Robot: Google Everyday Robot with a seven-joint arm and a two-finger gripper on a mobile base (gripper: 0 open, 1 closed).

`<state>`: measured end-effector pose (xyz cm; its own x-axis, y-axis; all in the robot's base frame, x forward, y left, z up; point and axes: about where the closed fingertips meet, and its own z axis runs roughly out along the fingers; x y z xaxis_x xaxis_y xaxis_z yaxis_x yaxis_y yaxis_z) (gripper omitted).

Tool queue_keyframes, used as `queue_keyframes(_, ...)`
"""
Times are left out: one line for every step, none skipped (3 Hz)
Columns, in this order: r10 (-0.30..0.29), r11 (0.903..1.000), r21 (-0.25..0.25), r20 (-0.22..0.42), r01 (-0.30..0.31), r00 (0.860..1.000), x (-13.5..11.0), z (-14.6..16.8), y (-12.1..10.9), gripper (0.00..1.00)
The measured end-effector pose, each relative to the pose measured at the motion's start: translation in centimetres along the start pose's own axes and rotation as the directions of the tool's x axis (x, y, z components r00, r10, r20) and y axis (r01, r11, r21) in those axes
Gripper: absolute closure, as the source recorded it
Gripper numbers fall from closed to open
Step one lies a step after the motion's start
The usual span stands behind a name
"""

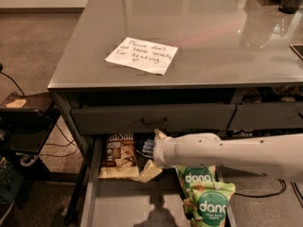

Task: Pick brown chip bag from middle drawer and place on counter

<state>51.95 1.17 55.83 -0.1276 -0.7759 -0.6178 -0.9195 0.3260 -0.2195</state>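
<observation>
Brown chip bag (119, 155) lies flat in far-left part of open middle drawer (132, 207). Long axis runs near-far: "Sea Salt" top points far, tucked under upper drawer (151, 118), and cream end points near. Pincer (151, 154) sits just right of bag, spread, pinching nothing. Green dang bags (204, 195) lie on right. Bench (199, 27) above carries note (142, 55).
</observation>
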Motion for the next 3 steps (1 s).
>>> queue_keyframes(-0.005, 1.0, -0.001, 0.031, 0.005, 0.999, 1.2, 4.2, 1.9, 0.0)
queue_keyframes(0.003, 0.9999, 0.011, 0.078, -0.004, 0.997, 1.9, 8.2, 2.5, 0.0)
queue_keyframes(0.017, 0.9996, 0.021, 0.138, -0.02, 0.99, 2.0, 11.9, 2.5, 0.0)
